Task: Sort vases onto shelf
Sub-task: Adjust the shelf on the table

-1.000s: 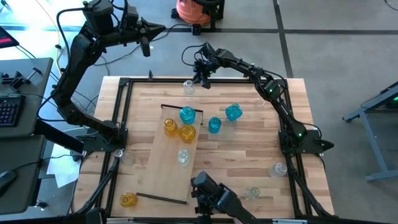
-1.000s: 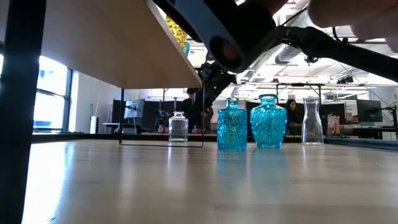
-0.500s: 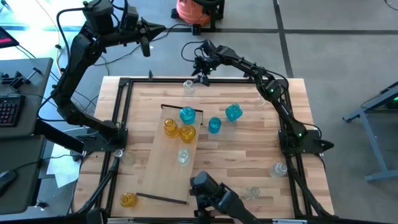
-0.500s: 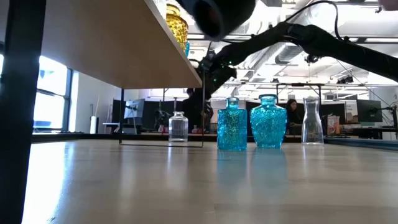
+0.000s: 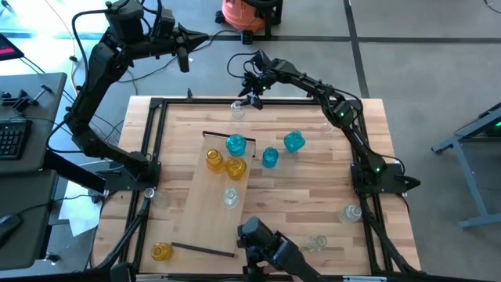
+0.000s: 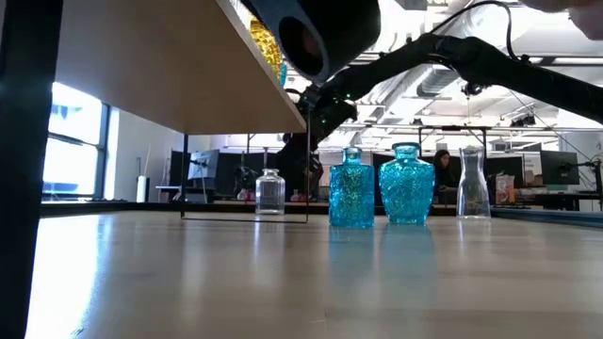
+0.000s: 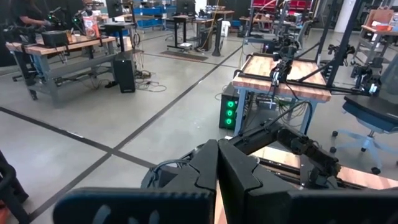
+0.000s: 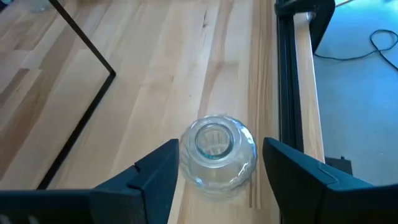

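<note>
Clear vase (image 8: pixel 217 154) upright near table edge, between right gripper (image 8: pixel 217 177) spread fingers; left fingers pressed together.

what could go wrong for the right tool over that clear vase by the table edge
The clear vase stands right beside the table's far frame rail, so a descending finger of the open right tool may hit the rail. The round glass could also slip or tip if the closing fingers meet it off-centre.
</note>
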